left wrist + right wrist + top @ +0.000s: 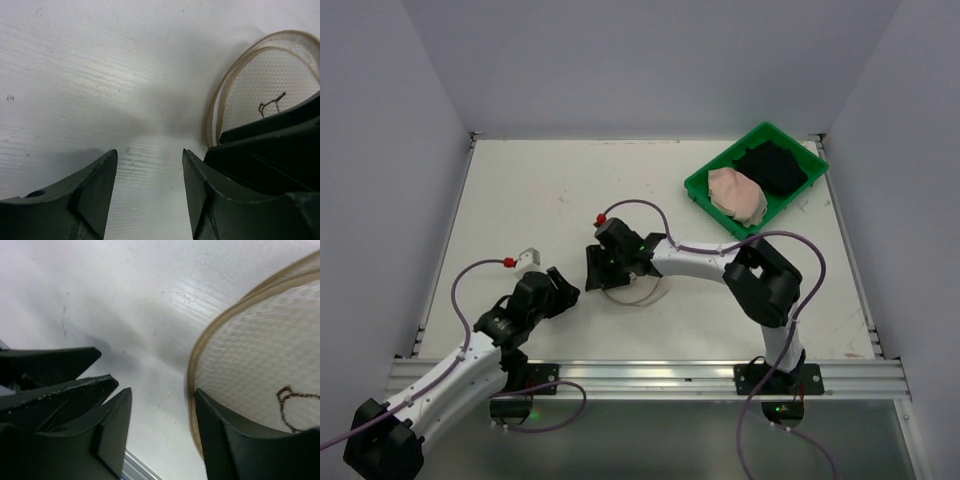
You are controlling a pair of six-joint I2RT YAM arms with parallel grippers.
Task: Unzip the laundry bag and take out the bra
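Currently, the L gripper [567, 283] sits low over the white table [540, 190], left of centre near the front edge. In the L wrist view you see its dark fingers [95, 190] standing apart, i.e. released, w/ only bare tabletop between them.

Just right of it, the R gripper [592, 268] points toward it, tips close together. In the R wrist view you see these jaws parted and released too. Bare table and the bag's tan rim show in the gap, w/ no grip on the bag.

The laundry bag [645, 289], a round translucent white mesh pouch flattened to a disc w/ a small black bra drawing [271, 102], lies flat on the table approx. at centre, partly under the R gripper. Zip state: you cannot tell.

At far right rear, a green rectangular plastic tray [715, 208] holds a pink padded garment [737, 192] and a black fabric item [775, 165], well apart from the bag.
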